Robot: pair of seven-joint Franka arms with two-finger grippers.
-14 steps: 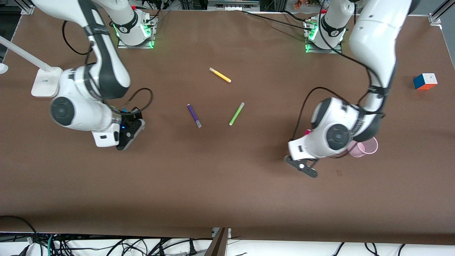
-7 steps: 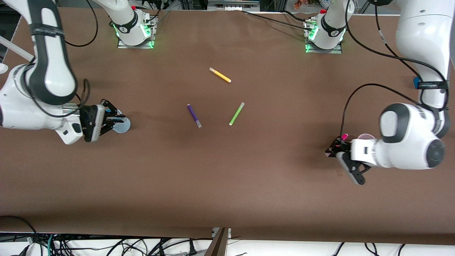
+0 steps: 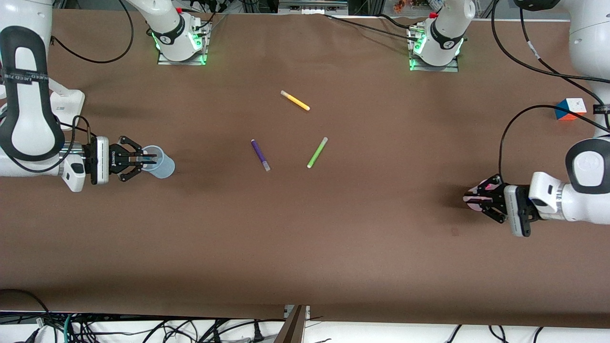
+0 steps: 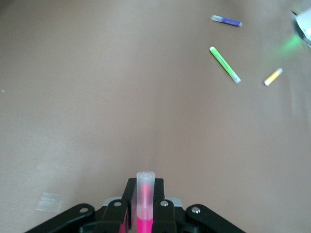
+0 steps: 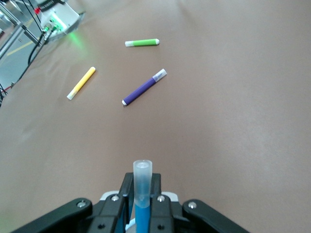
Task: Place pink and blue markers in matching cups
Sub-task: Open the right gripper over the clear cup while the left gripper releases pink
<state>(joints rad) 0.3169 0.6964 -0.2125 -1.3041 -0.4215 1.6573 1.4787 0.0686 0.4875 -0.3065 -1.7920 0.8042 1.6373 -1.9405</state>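
Observation:
My right gripper (image 3: 147,160) is shut on the blue marker (image 5: 142,204), which is held at a slant with its pale cap up over the mouth of the pale blue cup (image 3: 163,165) at the right arm's end of the table. My left gripper (image 3: 476,196) is shut on the pink marker (image 4: 145,199), also cap up, over the pale pink cup (image 3: 472,192) at the left arm's end. That cup is mostly hidden under the fingers. Both grippers slant down and point toward the table's middle. The markers' lower ends are hidden.
A yellow marker (image 3: 295,100), a purple marker (image 3: 260,155) and a lime-green marker (image 3: 317,152) lie loose mid-table. A colour cube (image 3: 570,109) sits near the left arm's end. A white lamp base (image 3: 66,102) stands near the right arm's end.
Both arms swung outward toward their ends of the table. Each gripper tilted partway up and now holds its marker slanted over its cup. The loose markers have not moved.

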